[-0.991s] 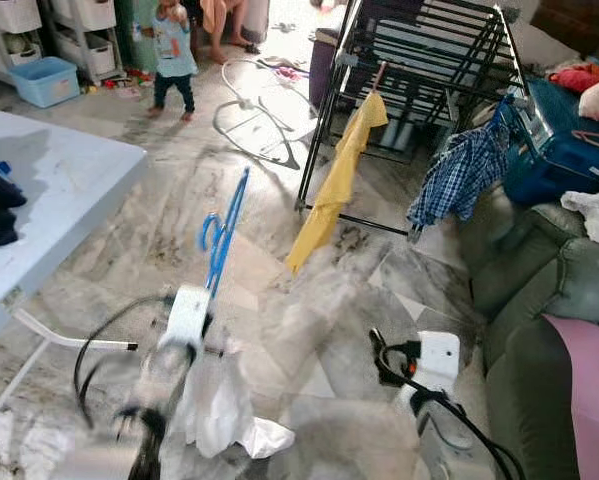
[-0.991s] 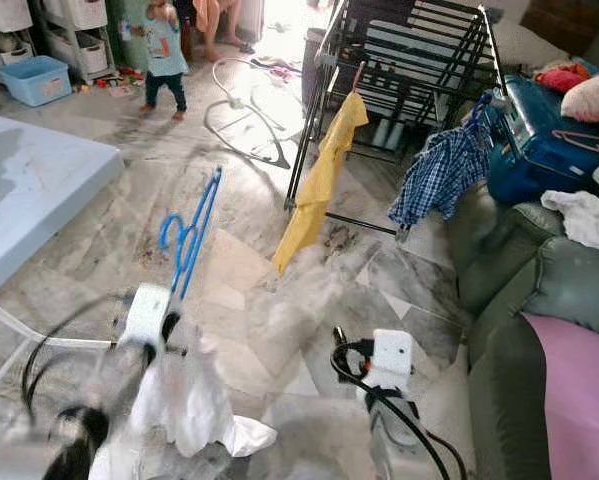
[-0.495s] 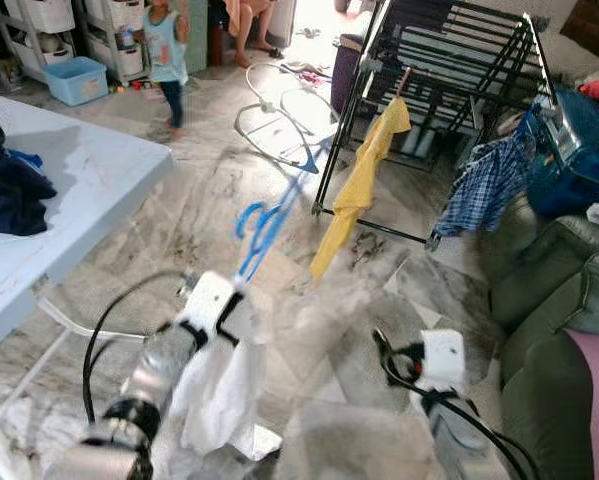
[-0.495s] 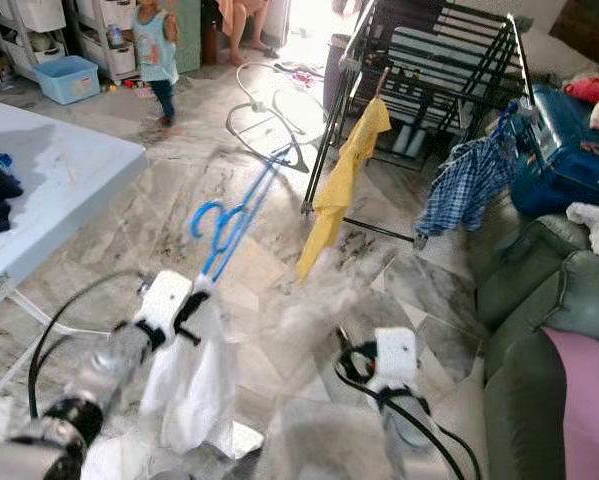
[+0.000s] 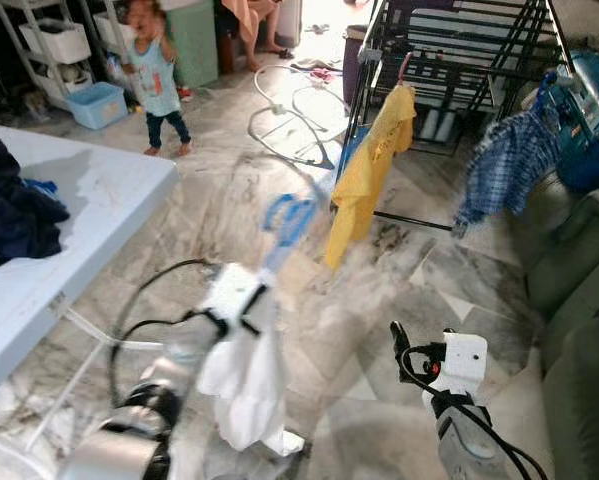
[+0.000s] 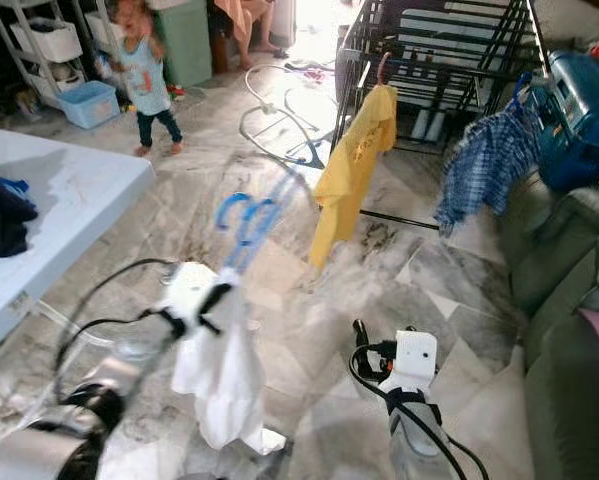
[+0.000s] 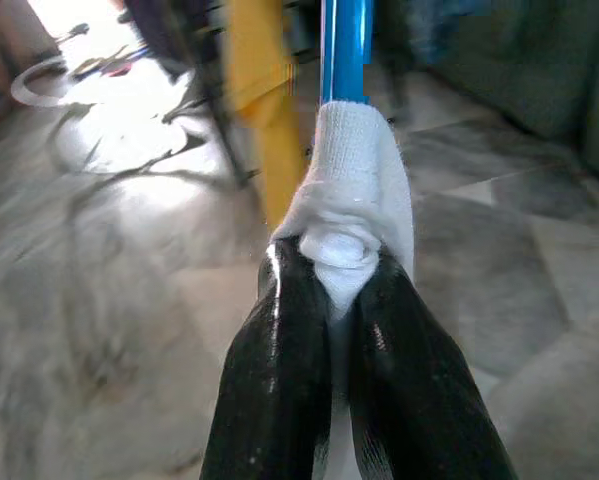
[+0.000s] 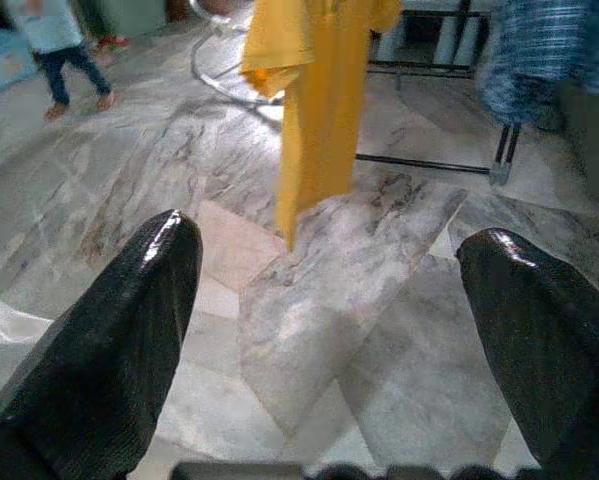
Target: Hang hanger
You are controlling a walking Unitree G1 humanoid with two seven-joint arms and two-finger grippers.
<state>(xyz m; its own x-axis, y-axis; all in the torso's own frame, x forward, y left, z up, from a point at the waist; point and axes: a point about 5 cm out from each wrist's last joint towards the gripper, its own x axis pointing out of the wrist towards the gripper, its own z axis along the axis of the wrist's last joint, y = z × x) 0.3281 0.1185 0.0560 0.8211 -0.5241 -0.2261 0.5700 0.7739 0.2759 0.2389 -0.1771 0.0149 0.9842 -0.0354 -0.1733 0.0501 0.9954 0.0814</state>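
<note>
- The left gripper (image 7: 324, 300) is clamped on a white garment (image 5: 244, 375) draped on the blue hanger (image 6: 247, 222).
- The hanger is held in the air over the marble floor (image 5: 379, 290), hook pointing left, away from the black drying rack (image 5: 449, 60).
- Hanger and cloth look light; the plastic is probably stiff, the cloth soft and liable to slip, so a grip through the fabric near the hanger's end seems sound.
- The left arm reaches forward; the right gripper (image 8: 329, 290) hangs low, fingers spread wide, holding nothing.
</note>
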